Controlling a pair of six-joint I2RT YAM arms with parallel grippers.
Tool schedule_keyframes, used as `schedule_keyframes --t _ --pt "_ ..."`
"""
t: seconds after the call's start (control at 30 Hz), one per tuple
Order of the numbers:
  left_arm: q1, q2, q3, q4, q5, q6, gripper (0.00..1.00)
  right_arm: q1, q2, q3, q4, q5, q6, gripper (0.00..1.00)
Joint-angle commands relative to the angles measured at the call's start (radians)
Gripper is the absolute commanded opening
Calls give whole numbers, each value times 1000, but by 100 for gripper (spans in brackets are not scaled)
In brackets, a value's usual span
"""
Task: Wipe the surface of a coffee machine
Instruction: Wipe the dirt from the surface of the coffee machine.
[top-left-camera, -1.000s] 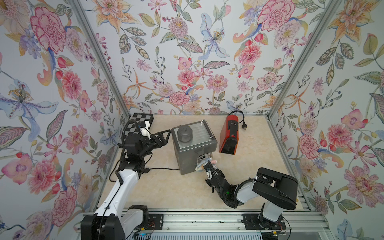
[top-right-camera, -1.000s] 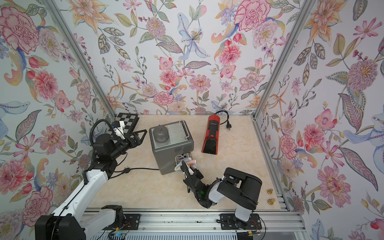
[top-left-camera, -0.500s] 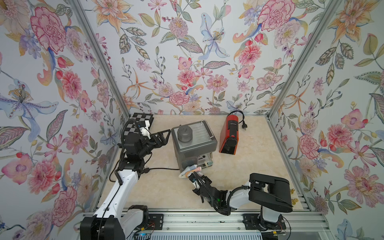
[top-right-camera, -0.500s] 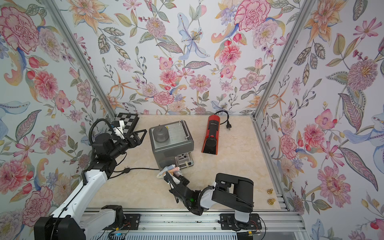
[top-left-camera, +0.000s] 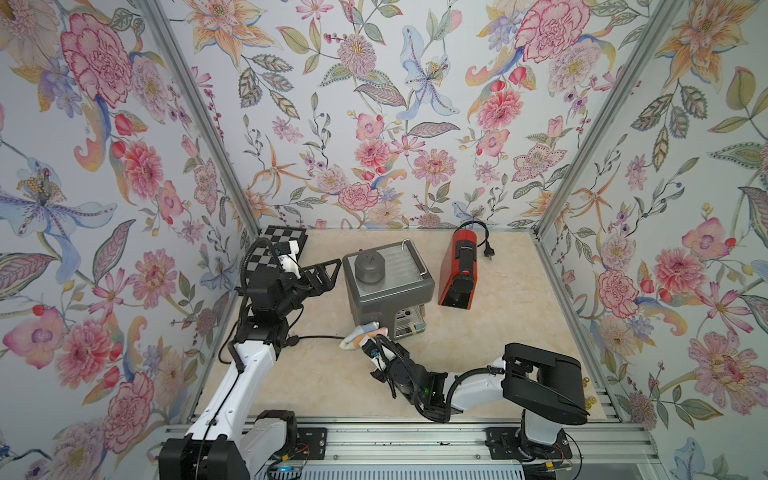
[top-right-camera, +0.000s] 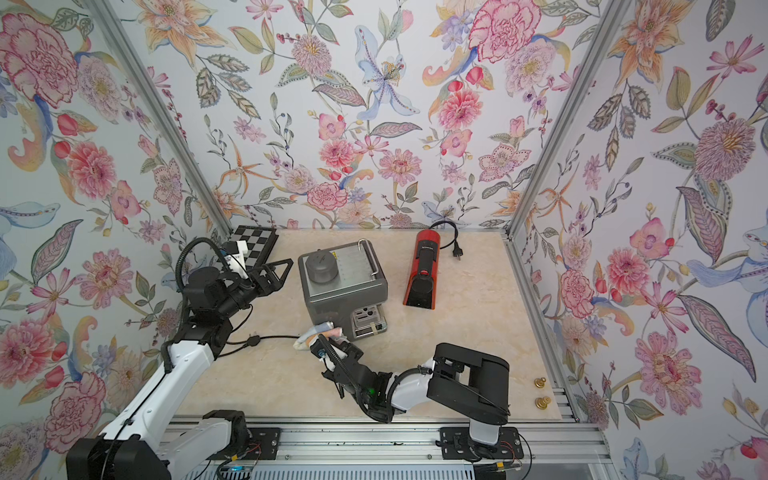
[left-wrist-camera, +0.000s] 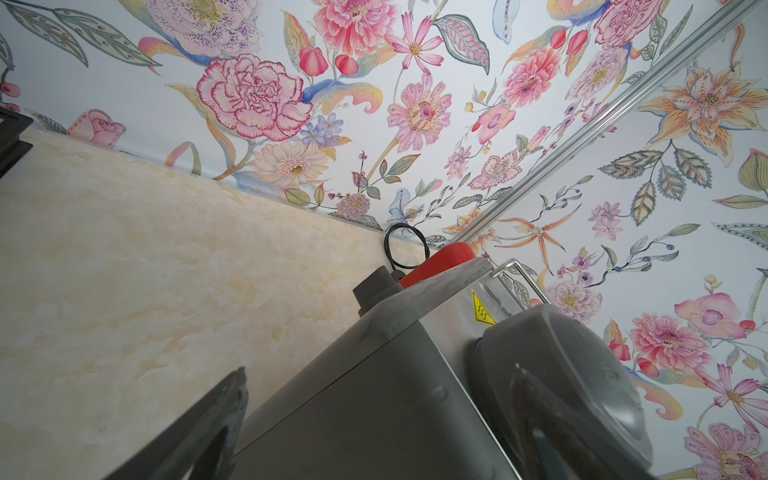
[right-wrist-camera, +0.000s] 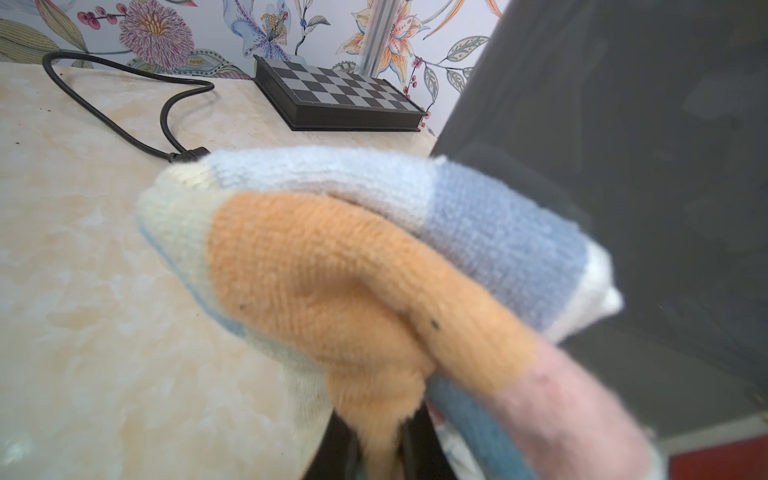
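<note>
- right gripper (top-left-camera: 372, 341) nearest, low over the table (top-left-camera: 478, 345), just in front of the coffee machine (top-left-camera: 386, 286); jaws pressed together, pinching the cloth (top-left-camera: 360, 332)
- cloth is knitted in orange, blue, cream and pink patches, bunched up; the right wrist view shows the cloth (right-wrist-camera: 374, 270) against the machine's dark panel (right-wrist-camera: 623, 166)
- in both top views the cloth sits at the machine's front face, low down, at its left front corner, touching it
- two small brass weights (top-right-camera: 540, 392) at the near table edge, well to the right of the coffee machine
- black cable (top-left-camera: 320, 337) lies on the table, running left from the machine's front left corner and passing just beside the cloth
- coffee machine: grey box, upright, mid table, round dark cap (top-left-camera: 370, 266) on top, drip tray at its front right
- left gripper (top-left-camera: 322, 276) raised at the machine's left side, level with its top edge; fingers spread, holding nothing; cannot tell if it touches the casing
- left wrist view shows one finger (left-wrist-camera: 199, 428) beside the grey side wall (left-wrist-camera: 374, 395)
- red capsule machine (top-left-camera: 459, 270) lies on the table right of the coffee machine, apart from it; its plug and cord (top-left-camera: 484, 245) are behind it
- chessboard (top-left-camera: 282, 241) lies flat, behind and left of the coffee machine, at the wall corner
</note>
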Motion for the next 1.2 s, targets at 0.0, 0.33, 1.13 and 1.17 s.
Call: schedule_keyframes --t 0.0,0.33,1.13,1.17 --pt "6 -19 -1 3 3 30 99 -51 -129 14 21 44 -76 0" --pt "5 -11 -14 21 22 31 99 -135 -423 6 -195 30 -117 0" --pt "5 37 11 75 56 9 99 -380 -604 -50 -436 -73 -36 0" --pt "5 60 23 77 56 10 99 -384 -606 -49 -440 -79 -37 0"
